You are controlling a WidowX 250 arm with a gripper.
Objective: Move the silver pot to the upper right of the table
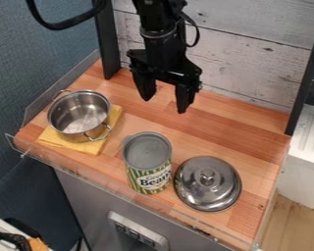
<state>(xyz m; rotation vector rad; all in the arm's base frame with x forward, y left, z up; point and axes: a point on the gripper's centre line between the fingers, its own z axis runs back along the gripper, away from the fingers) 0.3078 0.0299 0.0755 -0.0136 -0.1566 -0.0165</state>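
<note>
Camera view: silver pot [79, 113] on yellow cloth [88, 147], left of frame; probably light, stiff, slick metal, so pinch the rim [84, 91], not the thin handle [109, 130]. Pincer [164, 104] hangs upper centre, fingers apart, holding nothing.

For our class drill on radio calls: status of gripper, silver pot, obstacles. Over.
Gripper open and unladen, over the table. Silver pot at left, on yellow cloth. Can and lid nearer the front, probably off the route.

2-handled silver pot [80, 113] on cloth [91, 147]
</note>
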